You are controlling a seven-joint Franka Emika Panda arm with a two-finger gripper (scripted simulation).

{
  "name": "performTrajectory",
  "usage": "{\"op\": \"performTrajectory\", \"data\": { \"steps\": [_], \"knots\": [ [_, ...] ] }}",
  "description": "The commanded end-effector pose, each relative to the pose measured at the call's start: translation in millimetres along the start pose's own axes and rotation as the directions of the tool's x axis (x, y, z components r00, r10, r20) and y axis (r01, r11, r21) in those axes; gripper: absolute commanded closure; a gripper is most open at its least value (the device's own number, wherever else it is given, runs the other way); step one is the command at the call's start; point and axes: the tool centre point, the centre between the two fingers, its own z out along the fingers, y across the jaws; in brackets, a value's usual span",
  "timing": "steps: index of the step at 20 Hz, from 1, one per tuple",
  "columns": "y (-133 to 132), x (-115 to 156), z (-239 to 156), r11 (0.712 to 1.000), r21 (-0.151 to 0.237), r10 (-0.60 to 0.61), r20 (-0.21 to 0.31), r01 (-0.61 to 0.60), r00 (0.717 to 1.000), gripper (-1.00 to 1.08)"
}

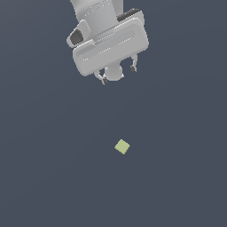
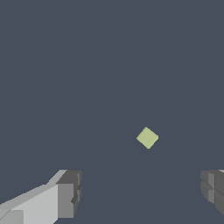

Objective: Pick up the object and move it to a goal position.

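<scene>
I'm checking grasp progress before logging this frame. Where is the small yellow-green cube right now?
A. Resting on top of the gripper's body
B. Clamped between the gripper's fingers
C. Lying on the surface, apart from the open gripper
C: the cube lies alone on the dark surface, clear of the gripper, whose fingers stand wide apart with nothing between them.

Bare dark floor (image 1: 48,168) lay all round the pale yellow-green cube (image 1: 122,146) — nothing stood beside it on any side. The white gripper (image 1: 119,75), jaws spread wide, hung well apart from it — open floor between them.
</scene>
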Motion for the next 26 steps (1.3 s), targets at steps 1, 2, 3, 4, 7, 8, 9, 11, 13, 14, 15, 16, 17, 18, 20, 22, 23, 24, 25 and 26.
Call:
{"op": "performTrajectory", "data": {
  "steps": [1, 2, 3, 4, 7, 8, 9, 11, 13, 14, 15, 16, 17, 18, 20, 22, 23, 24, 25, 26],
  "knots": [
    [-17.9, 3.1, -25.8, 0.999, 0.035, -0.032, -0.043, 0.034, 0.999, -1.00],
    [-25.0, 4.0, -35.5, 0.998, 0.047, -0.045, -0.060, 0.048, 0.997, -1.00],
    [-32.4, 4.7, -44.9, 0.996, 0.058, -0.059, -0.077, 0.064, 0.995, -1.00],
    [-39.8, 5.2, -54.0, 0.995, 0.067, -0.073, -0.093, 0.080, 0.993, -1.00],
    [-62.9, 5.8, -79.3, 0.987, 0.091, -0.118, -0.143, 0.132, 0.983, -1.00],
    [-70.8, 5.6, -86.9, 0.984, 0.097, -0.134, -0.159, 0.151, 0.978, -1.00],
    [-78.8, 5.4, -94.2, 0.980, 0.102, -0.150, -0.174, 0.169, 0.973, -1.00],
    [-95.1, 4.5, -107.3, 0.972, 0.109, -0.183, -0.205, 0.208, 0.962, -1.00],
    [-111.6, 3.3, -118.6, 0.962, 0.113, -0.217, -0.233, 0.248, 0.948, -1.00],
    [-119.9, 2.5, -123.5, 0.957, 0.114, -0.234, -0.246, 0.268, 0.941, -1.00],
    [-128.2, 1.8, -127.9, 0.951, 0.114, -0.251, -0.259, 0.288, 0.933, -1.00],
    [-136.5, 0.9, -131.7, 0.945, 0.113, -0.269, -0.271, 0.308, 0.924, -1.00],
    [-144.8, 0.1, -135.0, 0.938, 0.112, -0.287, -0.283, 0.328, 0.915, -1.00],
    [-153.0, -0.8, -137.7, 0.931, 0.110, -0.304, -0.294, 0.349, 0.906, -1.00],
    [-169.3, -2.6, -141.5, 0.916, 0.104, -0.340, -0.314, 0.388, 0.886, -1.00],
    [-185.2, -4.2, -143.0, 0.899, 0.097, -0.376, -0.331, 0.427, 0.865, -1.00],
    [-192.9, -5.0, -142.9, 0.890, 0.093, -0.394, -0.339, 0.447, 0.855, -1.00],
    [-200.5, -5.7, -142.2, 0.881, 0.089, -0.411, -0.346, 0.465, 0.843, -1.00],
    [-207.9, -6.4, -140.9, 0.871, 0.084, -0.429, -0.352, 0.484, 0.832, -1.00],
    [-215.1, -6.9, -139.1, 0.861, 0.079, -0.446, -0.357, 0.502, 0.821, -1.00]
  ]
}}
